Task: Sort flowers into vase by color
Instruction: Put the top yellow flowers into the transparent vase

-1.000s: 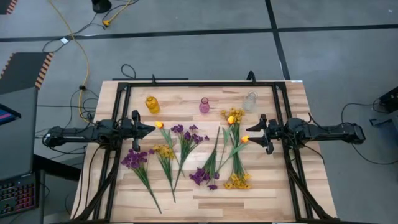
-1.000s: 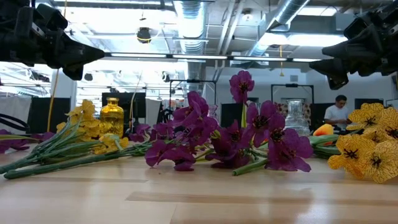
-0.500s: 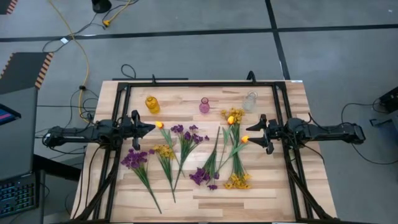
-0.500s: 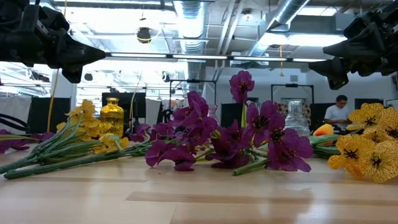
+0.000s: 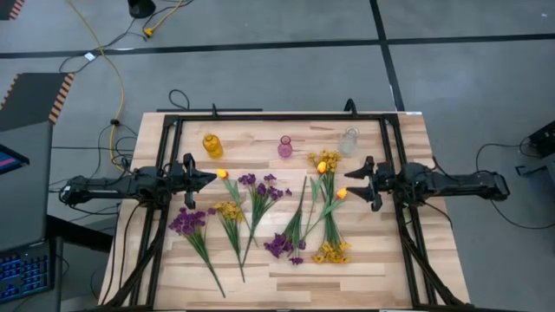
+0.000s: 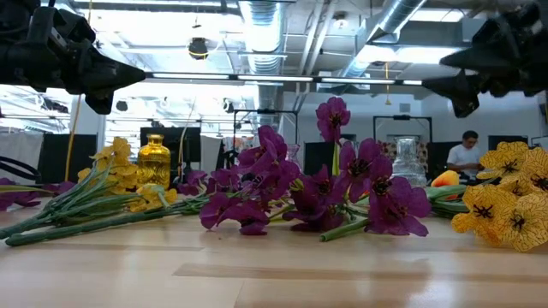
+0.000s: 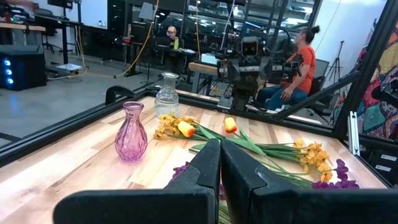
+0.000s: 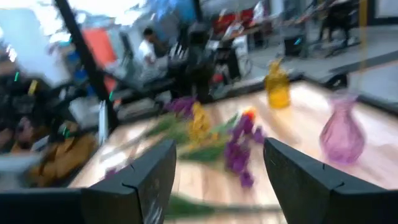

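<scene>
Meanwhile, purple, yellow and orange artificial flowers [image 5: 277,217] were spread on the wooden surface [image 5: 381,260] | left gripper [image 5: 206,178] fingers were pressed together, empty | right gripper [image 5: 353,183] fingers were spread wide, empty

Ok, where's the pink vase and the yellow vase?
pink vase [image 7: 131,137], left wrist view, on its round belly.
yellow vase [image 5: 212,145], high view, on its body.

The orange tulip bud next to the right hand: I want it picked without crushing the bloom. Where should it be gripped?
Grip the orange tulip bud by its thin green stem just below the bloom. It lies flat, so bring the open right hand down from above, jaws across the stem.
</scene>
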`<state>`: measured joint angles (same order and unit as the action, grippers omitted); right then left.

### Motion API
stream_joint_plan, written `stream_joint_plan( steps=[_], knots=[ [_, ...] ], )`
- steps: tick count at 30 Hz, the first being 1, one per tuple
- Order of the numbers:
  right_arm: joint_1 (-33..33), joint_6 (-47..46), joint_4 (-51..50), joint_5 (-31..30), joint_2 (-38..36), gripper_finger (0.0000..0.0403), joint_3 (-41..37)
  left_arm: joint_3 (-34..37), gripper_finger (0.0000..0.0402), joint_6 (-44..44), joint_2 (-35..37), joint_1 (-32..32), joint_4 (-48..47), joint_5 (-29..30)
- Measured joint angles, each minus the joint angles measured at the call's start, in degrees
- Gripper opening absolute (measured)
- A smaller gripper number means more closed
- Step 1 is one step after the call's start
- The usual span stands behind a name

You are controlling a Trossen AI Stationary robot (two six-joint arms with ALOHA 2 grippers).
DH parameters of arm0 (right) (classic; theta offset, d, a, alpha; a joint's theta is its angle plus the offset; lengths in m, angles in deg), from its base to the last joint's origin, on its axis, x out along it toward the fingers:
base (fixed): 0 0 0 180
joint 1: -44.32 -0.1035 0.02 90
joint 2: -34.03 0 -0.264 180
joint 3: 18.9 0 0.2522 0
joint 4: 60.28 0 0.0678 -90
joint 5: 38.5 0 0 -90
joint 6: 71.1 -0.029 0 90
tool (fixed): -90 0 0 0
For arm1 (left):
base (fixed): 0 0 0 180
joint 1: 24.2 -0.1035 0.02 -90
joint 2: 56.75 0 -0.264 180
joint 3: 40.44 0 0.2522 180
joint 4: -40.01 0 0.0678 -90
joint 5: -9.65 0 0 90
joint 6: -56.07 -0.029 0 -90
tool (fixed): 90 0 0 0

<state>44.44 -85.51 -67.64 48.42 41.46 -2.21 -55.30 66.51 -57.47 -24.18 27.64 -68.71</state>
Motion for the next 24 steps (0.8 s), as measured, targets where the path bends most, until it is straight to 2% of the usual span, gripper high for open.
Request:
stream_joint_plan(
  steps=[5,10,24],
  knots=[
    [0.02,-0.21,-3.87,-2.96,1.20,0.0270,2.66,0.00,0.0000,0.15,0.01,0.01,0.01,-0.02],
    [-0.68,-0.27,-9.49,-3.06,5.03,0.0270,7.02,0.00,0.0000,0.16,-0.01,0.00,0.01,-0.02],
    [-10.21,-0.33,-24.77,-2.94,24.21,0.0270,23.91,0.00,0.0000,0.15,-0.01,0.01,0.01,-0.02]
  ],
)
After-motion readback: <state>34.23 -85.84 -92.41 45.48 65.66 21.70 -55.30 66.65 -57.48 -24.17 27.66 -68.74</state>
